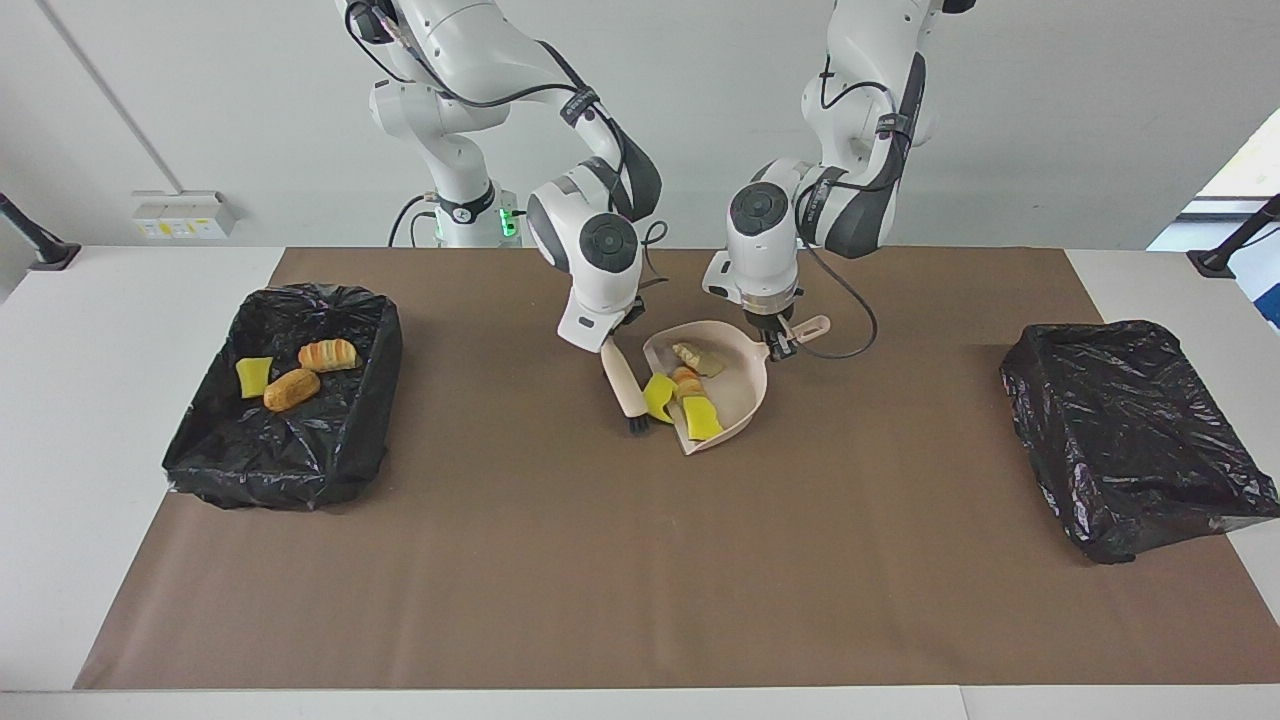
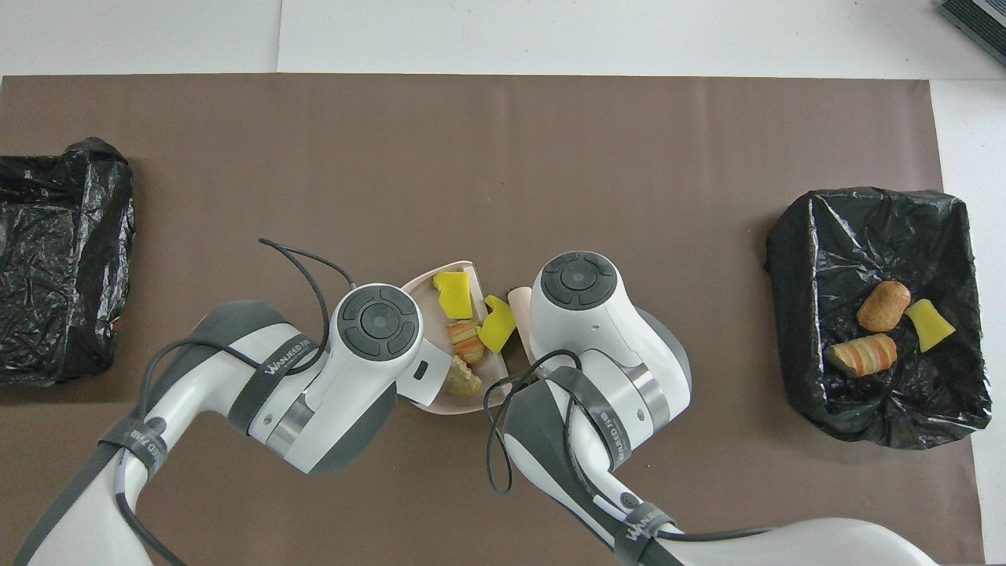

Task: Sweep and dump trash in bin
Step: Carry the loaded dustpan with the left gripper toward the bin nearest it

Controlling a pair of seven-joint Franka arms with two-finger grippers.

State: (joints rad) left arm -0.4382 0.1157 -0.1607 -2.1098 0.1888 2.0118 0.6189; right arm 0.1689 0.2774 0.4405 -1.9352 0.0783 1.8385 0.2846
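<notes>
One yellow wedge (image 1: 657, 396) at dustpan (image 1: 745, 385) lip; right gripper (image 1: 612, 338) clamped on brush (image 1: 626, 385), left gripper (image 1: 778, 340) clamped on dustpan handle; push wedge fully inside, pan steady

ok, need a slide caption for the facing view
Right gripper brushes a yellow scrap into the dustpan held by the left gripper.

White wall (image 1: 1050, 120); brown-covered table (image 1: 640, 560); perhaps window (image 1: 1245, 165).
</notes>
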